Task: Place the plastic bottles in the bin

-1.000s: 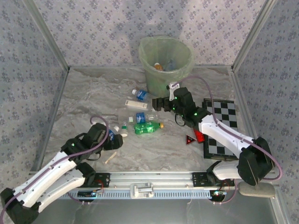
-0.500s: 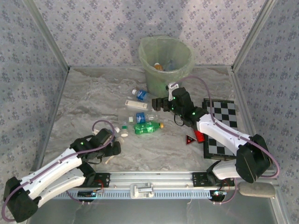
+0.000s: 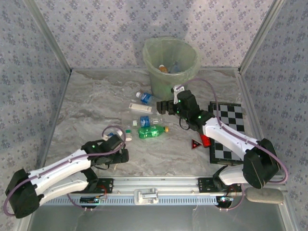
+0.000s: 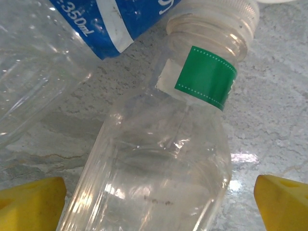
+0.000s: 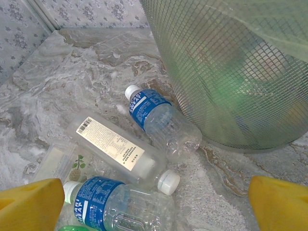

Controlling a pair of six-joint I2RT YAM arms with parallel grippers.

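The bin [image 3: 163, 79] stands well beyond the left end effector [image 4: 156, 204] and just ahead-right of the right end effector [image 5: 156, 207]; both are wide open and hold nothing. The clear green-banded bottle [image 4: 159, 154] lies on the counter [image 4: 269, 120] directly beneath the left end effector, inside its open span. Its long axis runs away toward the cap, so the left arm is nearer.
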